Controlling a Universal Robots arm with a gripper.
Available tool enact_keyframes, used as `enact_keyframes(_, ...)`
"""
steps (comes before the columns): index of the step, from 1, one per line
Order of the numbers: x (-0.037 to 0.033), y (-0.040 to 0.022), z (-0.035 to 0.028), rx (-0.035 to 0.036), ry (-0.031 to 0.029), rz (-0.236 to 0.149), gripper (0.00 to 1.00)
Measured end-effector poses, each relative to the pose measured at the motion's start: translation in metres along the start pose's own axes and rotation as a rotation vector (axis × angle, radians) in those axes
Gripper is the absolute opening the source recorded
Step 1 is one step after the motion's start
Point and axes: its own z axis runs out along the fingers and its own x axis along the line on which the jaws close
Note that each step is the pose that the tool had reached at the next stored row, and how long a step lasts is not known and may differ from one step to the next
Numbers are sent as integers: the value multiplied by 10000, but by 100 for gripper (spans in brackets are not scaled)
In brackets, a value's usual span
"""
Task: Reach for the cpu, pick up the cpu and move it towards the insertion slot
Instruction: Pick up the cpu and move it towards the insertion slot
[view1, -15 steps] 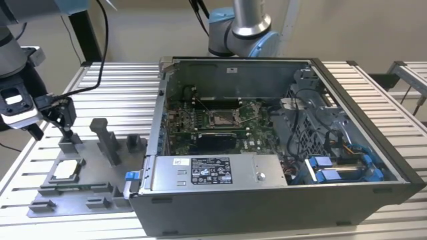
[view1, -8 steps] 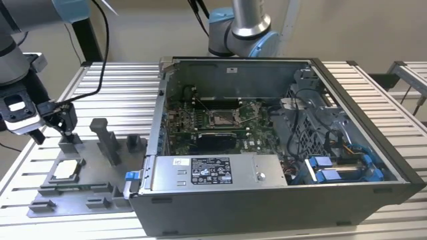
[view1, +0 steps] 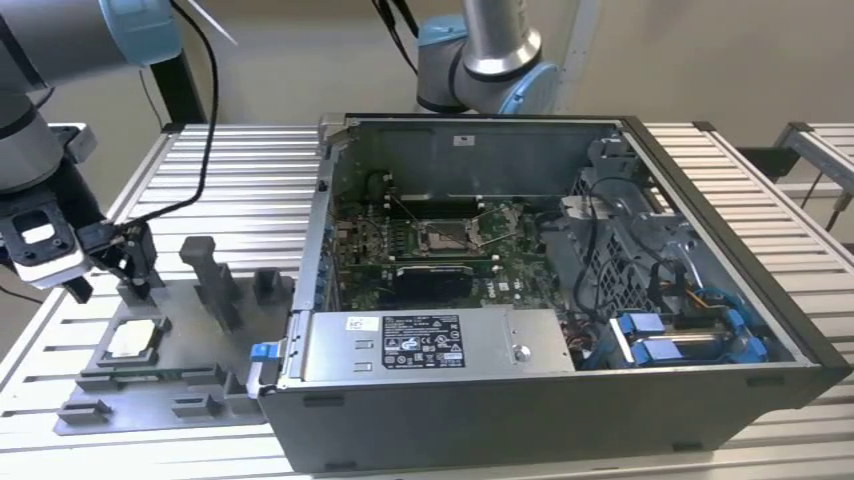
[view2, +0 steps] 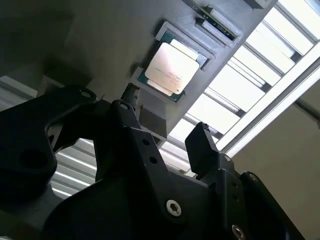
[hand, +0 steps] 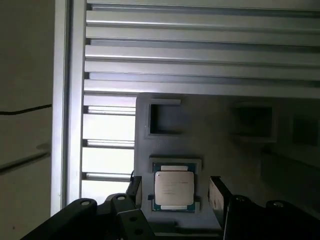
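The tool (hand: 175, 190) is spread wide and holds nothing. In both wrist views its two black fingers (view2: 202, 145) stand apart, set wider than the cpu (hand: 173, 189). The cpu lies straight below the tool, flat in a square recess of the grey tray (hand: 215, 125), silvery face up with a thin green edge around it. In the first wrist view it sits between the two fingers, which do not touch it.

In the exterior view the tool (view1: 131, 285) hangs over the far left end of the tray (view1: 174, 400), a little above the cpu (view1: 134, 340). Just beside the tool, towards the exterior view's right, dark upright posts (view1: 207, 265) rise from the tray. The tray rests on the slatted metal counter (view1: 240, 170).

Farther from the tool, on the exterior view's right, an open computer case (view1: 534, 420) lies on the counter. The insertion slot (view1: 445, 237) is inside it, a silver-framed square on the green board, well apart from the tool and the cpu. A silver box (view1: 427, 345) sits nearer than the slot. A second arm (view1: 487, 60) stands behind the case.
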Motion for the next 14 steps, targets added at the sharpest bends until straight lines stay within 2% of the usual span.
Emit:
enact_keyframes(3, 1, -38, 52, -1, -2, -8, 100)
enact_keyframes(8, 1, -49, 131, 0, -6, -109, 100)
enact_keyframes(14, 2, -99, 181, 1, -31, -207, 100)
